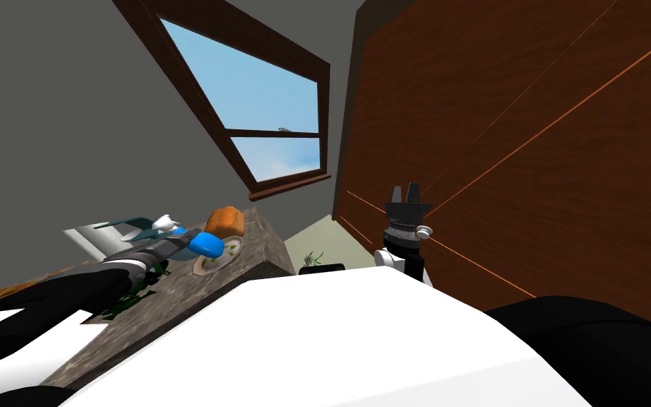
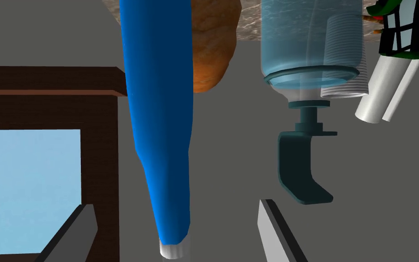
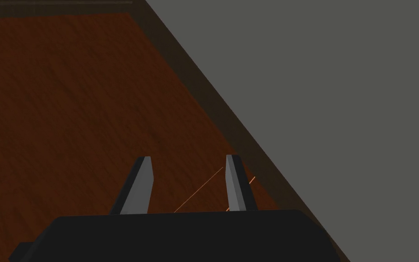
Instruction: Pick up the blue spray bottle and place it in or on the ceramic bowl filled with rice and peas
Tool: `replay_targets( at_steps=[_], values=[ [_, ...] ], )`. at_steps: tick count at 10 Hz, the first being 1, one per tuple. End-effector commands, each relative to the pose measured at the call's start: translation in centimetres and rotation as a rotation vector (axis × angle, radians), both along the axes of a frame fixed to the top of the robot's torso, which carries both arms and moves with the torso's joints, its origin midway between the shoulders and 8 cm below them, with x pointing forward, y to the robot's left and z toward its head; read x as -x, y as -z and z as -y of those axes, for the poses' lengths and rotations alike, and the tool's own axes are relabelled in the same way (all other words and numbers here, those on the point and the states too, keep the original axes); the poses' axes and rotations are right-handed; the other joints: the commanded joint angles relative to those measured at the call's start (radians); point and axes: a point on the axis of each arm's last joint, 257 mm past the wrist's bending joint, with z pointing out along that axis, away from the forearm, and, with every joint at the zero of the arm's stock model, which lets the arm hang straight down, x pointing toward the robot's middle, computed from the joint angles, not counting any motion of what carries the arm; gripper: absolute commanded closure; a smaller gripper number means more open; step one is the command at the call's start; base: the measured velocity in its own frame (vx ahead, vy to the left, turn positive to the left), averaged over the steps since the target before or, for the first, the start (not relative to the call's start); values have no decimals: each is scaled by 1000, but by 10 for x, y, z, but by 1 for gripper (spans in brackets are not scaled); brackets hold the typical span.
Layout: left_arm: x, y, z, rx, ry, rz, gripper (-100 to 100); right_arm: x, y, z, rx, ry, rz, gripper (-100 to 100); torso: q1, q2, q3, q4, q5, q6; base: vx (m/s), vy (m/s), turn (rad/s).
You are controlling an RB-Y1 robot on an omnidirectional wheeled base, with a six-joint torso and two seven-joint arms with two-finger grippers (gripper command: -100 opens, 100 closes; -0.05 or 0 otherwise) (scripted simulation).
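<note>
head view: blue spray bottle [image 1: 207,245] is showing right over the bowl [image 1: 227,254]; left wrist: left gripper [image 2: 177,204] is gaping around it, not touching, it's looking light, slick, best pinched mid-body; right wrist: right gripper [image 3: 188,157] is idling parted, empty.

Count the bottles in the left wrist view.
2. The blue spray bottle sits between the fingers of the open left gripper, neither touching it; a clear pump bottle is beside it. More may hide off-frame.
</note>
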Motion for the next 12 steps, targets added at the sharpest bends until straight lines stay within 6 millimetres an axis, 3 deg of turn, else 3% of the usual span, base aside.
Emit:
replay_targets(
  at_steps=[1,7,9,10,12],
  values=[
    [-3,-7,-17,-1,-27,-5,-100,0,0,0,0,0,0,0,0,0,0,0,0,0,-114,-53,-106],
    [-19,-46,-66,5,-109,12,-100,0,0,0,0,0,0,0,1,1,1,0,0,0,-97,-47,-140],
    [-18,-45,-63,4,-105,11,-100,0,0,0,0,0,0,0,2,-1,0,0,0,-1,-40,-23,-23],
    [-19,-45,-64,4,-106,11,0,0,0,0,0,0,0,0,3,-3,-1,0,1,-1,0,0,0],
    [-19,-45,-64,4,-106,11,0,0,0,0,0,0,0,0,4,-5,-3,-1,1,-1,0,0,0]
  ],
)
